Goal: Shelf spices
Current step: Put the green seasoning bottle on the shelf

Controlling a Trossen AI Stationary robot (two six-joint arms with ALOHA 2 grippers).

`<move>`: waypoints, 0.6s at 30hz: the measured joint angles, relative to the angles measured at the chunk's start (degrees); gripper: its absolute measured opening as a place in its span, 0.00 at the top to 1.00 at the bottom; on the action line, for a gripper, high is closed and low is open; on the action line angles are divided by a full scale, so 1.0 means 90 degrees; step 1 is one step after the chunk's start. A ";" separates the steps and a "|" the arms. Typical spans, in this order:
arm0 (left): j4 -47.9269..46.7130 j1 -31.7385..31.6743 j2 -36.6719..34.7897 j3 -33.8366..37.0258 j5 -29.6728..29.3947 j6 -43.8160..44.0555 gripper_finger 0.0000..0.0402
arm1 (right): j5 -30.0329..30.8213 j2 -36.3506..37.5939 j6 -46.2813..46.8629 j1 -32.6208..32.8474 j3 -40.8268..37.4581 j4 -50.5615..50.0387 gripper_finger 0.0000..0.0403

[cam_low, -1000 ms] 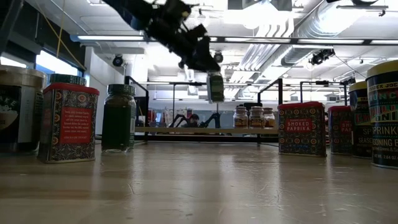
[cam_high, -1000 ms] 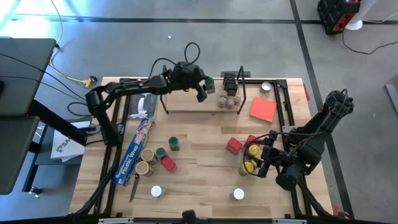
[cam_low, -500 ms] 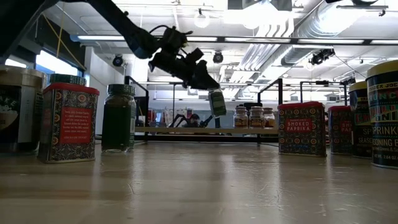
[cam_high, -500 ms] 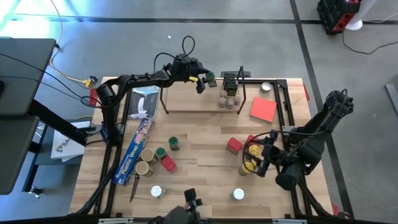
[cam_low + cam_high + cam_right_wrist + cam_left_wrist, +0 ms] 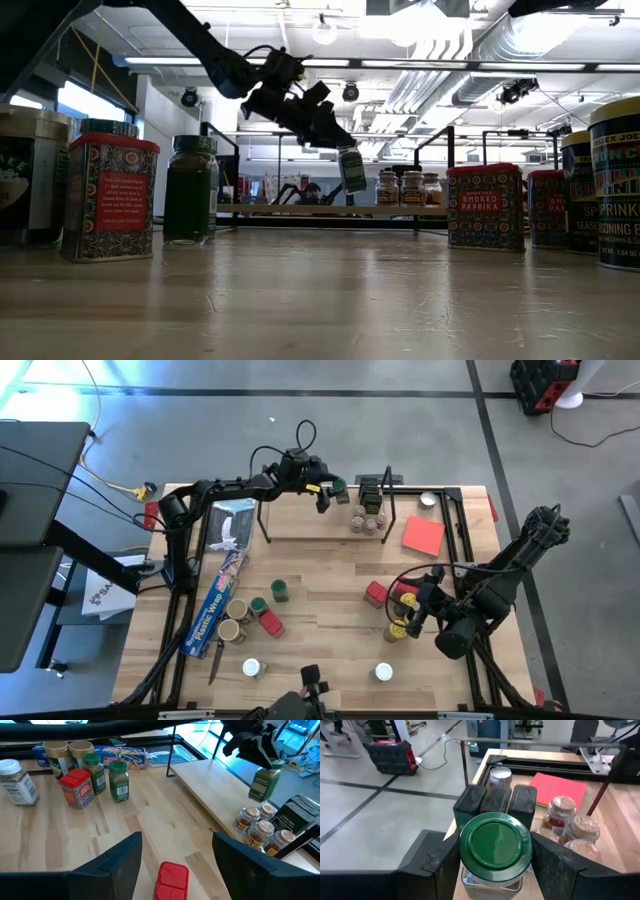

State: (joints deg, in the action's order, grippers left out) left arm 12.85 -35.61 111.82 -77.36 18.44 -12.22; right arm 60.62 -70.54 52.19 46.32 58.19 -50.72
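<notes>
The left gripper (image 5: 327, 493) is clamped on a green-lidded jar (image 5: 495, 845), holding it tilted in the air over the shelf (image 5: 300, 526), just beside the tan-lidded jars (image 5: 368, 520) and dark tins (image 5: 371, 493) already grouped at the shelf's right end by the black wire upright (image 5: 389, 495). The right gripper (image 5: 412, 615) hangs with its jaws apart and nothing between them above a red tin (image 5: 172, 880), near the yellow-lidded jars (image 5: 405, 603). A flat red sheet (image 5: 423, 536) lies beyond the shelf's end, and the blue plastic-wrap box (image 5: 216, 604) lies by more jars (image 5: 258, 607) on the left.
</notes>
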 joint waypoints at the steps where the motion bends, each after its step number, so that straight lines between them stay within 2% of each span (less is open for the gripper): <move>1: -0.0001 0.0021 0.0026 -0.0064 -0.0024 -0.0006 0.49 | -0.0063 0.0000 -0.0005 -0.0025 0.0000 -0.0001 0.41; 9: -0.0761 0.0172 0.0492 -0.0862 -0.0091 0.0000 0.48 | -0.0195 0.0002 -0.0134 -0.0065 0.0002 0.0050 0.41; 13: -0.0980 0.0234 0.0718 -0.1215 -0.0408 -0.0069 0.48 | -0.0326 0.0002 -0.0135 -0.0065 0.0002 0.0089 0.41; 18: -0.1010 0.0223 0.0833 -0.1360 -0.0392 -0.0059 0.48 | -0.0354 0.0002 -0.0135 -0.0065 0.0002 0.0093 0.41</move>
State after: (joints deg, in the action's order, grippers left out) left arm 3.76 -33.59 119.32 -89.59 14.91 -12.75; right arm 57.43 -70.52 50.97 45.74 58.22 -49.89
